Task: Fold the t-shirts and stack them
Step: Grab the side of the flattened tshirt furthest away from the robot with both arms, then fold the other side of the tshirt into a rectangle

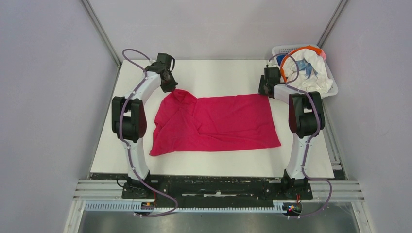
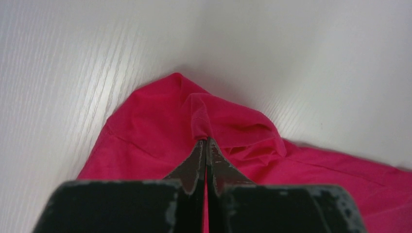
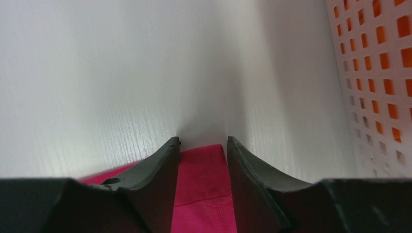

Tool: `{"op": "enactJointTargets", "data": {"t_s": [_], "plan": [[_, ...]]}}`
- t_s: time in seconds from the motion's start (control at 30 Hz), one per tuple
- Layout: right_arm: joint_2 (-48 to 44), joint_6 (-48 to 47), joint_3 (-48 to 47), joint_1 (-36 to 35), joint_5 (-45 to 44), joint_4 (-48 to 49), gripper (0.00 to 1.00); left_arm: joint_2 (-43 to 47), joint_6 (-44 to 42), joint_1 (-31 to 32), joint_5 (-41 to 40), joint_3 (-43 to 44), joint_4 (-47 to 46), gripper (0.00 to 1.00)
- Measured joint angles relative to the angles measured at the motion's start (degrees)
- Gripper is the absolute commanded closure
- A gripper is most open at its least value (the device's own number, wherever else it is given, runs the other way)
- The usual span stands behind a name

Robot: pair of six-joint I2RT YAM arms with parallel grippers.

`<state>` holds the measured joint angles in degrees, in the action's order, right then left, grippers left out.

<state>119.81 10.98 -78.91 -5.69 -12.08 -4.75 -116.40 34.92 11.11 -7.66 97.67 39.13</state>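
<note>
On the white tabletop (image 1: pixel 218 73), the magenta-red t-shirt (image 1: pixel 216 124) lies spread between the two arms, smooth toward the right and rumpled at its left end. The left fingers (image 2: pixel 197 162) are pressed together on a raised fold at the shirt's far left corner, and the cloth peaks up around their tips. The right fingers (image 3: pixel 160 167) stand partway apart at the far right corner, with red cloth lying unpinched in the gap. Just beside that arm, a white basket (image 1: pixel 283 49) holds a white t-shirt with blue print (image 1: pixel 307 73).
</note>
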Motion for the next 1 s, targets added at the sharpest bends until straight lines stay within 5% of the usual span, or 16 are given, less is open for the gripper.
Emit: {"op": "enactJointTargets", "data": {"t_s": [0.17, 0.4, 0.67, 1.0], "plan": [[-0.94, 0.07, 1.25, -0.48, -0.11, -0.04, 0.66, 4.09, 0.94, 0.7, -1.29, -4.76, 0.04, 0.98], [-1.7, 0.11, 2.25, -1.01, -1.36, -0.31, 1.0, 9.38, 2.78, 1.38, -1.9, -9.31, -0.04, 0.98], [-3.89, -1.73, 3.3, -1.33, -1.53, -0.59, 1.0, 17.64, 4.68, 2.91, -2.95, -17.2, -0.02, 0.98], [-19.1, -4.79, 13.09, -1.68, 1.01, 1.9, 1.0, 32.41, 7.76, 4.42, -7.23, -26.73, 2.64, 0.98]]}}
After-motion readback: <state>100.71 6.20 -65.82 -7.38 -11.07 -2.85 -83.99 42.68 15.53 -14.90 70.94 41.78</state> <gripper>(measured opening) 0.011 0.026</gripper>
